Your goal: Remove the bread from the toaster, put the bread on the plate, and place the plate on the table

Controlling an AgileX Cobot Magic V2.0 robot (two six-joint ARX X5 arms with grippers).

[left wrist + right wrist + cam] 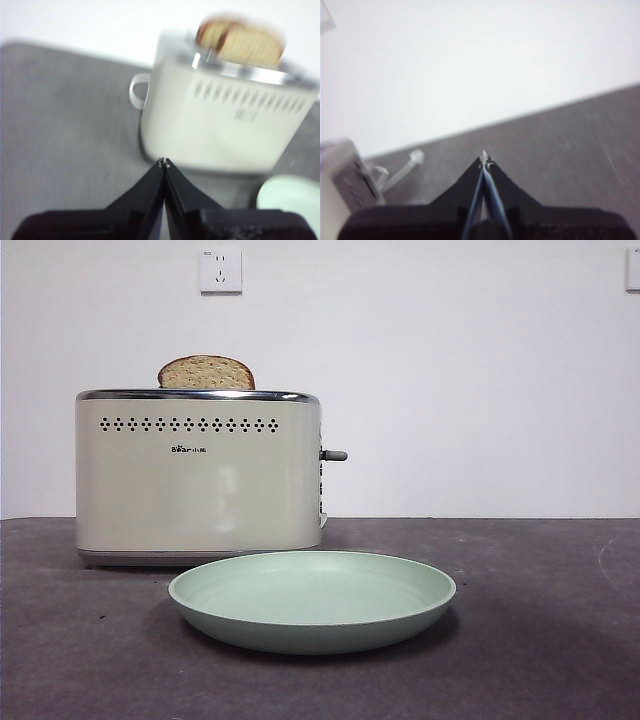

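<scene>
The toaster (198, 475) is standing at the left of the table (540, 640), and the bread (206, 372) is still sitting in its slot, only the rounded top poking above the chrome rim. Just in front and to the right, the plate (312, 598) is lying empty on the table, its far rim overlapping the toaster's base in the front view. No arm is showing there, so the first step looks barely begun: the left gripper (164, 162) is hanging with its jaws pressed together, empty, aimed at the toaster, while the right gripper (484, 156) is moving, likewise closed on nothing, well short of the grey lever (402, 170). Next, a claw would need to open and come down over the slice's top edge. Both wrist views are blurring; the left one seems to show a second slice behind, and most of the bread stays hidden inside the toaster.
</scene>
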